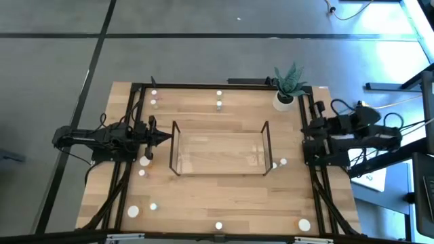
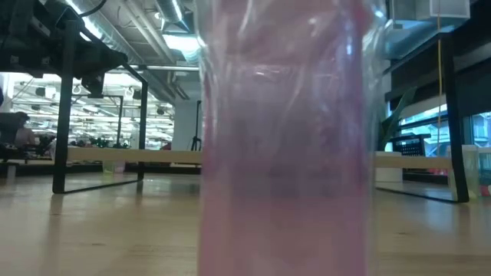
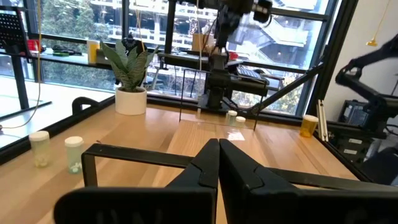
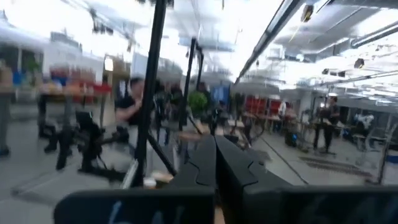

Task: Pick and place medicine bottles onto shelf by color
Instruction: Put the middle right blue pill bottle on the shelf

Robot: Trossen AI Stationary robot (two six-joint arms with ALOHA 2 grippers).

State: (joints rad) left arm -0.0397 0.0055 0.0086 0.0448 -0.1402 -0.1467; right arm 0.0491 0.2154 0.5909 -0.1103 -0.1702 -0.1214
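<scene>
The clear shelf with thin dark edges stands in the middle of the table. Small white-capped bottles stand scattered around it: at the far edge, left of the shelf, at its right end and along the near edge. A pink bottle fills the low view. My left gripper is shut and empty, level, just off the shelf's left end; it also shows in its wrist view. My right gripper is shut and empty at the table's right edge.
A potted plant stands at the far right corner. The black table frame runs along the table's edges. An orange bottle stands near the right arm. People and desks show in the room beyond, in the right wrist view.
</scene>
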